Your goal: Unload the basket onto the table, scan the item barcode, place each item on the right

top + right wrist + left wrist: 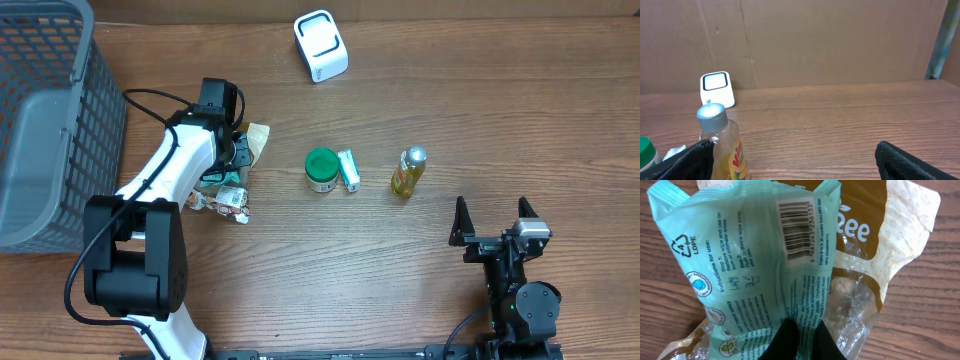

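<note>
A teal wipes packet (755, 270) fills the left wrist view, its barcode (796, 227) facing the camera. My left gripper (805, 341) is shut on the packet's lower edge, a black finger on each side of the foil. Overhead, this gripper (232, 160) sits over a small pile of packets at the left, with the teal packet (214, 181) under it. The white scanner (320, 45) stands at the back of the table, apart from both arms. My right gripper (492, 228) stands open near the front right, nothing between its fingers (910, 162).
A brown and clear snack packet (880, 245) lies behind the teal one. A green-lidded jar (321, 169), a small tube (348, 170) and a yellow bottle (408, 172) stand mid-table. The bottle (722, 145) is beside my right gripper's left finger. A grey mesh basket (50, 120) is far left.
</note>
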